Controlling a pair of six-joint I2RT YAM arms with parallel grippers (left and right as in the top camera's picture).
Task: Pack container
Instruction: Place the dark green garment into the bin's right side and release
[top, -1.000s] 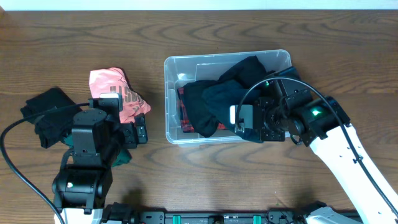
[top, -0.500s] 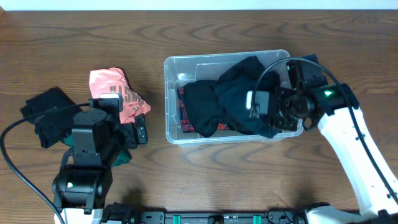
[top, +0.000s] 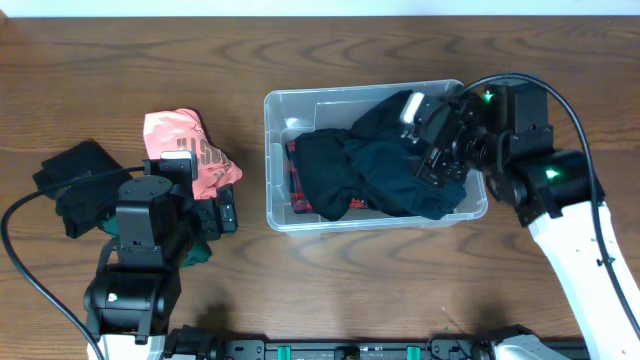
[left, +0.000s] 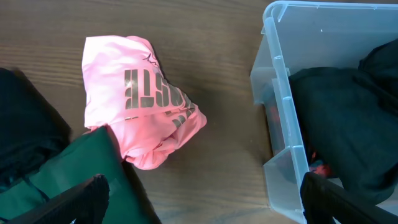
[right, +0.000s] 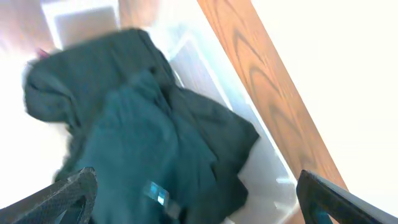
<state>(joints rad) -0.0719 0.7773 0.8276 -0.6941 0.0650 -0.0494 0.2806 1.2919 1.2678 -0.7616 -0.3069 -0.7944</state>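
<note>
The clear container (top: 268, 160) stands mid-table, filled with dark clothes (top: 390, 160) over a red patterned piece (top: 297, 188). My right gripper (top: 437, 140) hovers over the container's right end, open, with nothing between its fingers. The blurred right wrist view shows a dark teal-black garment (right: 155, 143) lying below the open right gripper (right: 199, 199), with the container's wall (right: 267, 162) beside it. My left gripper (top: 225, 212) stands open left of the container, above bare wood. In the left wrist view the left gripper (left: 205, 208) has a pink garment (left: 137, 112) ahead and the container (left: 283, 106) to the right.
Left of the container lie the pink garment with lettering (top: 185, 150), a black garment (top: 75, 185) at the far left, and a dark green garment (top: 197, 252) under my left arm. The green cloth (left: 81, 174) fills the left wrist view's lower left.
My right gripper went from shut to open, letting the dark garment drop into the container, and drew up and back toward the container's far right corner. The left arm has not moved.
</note>
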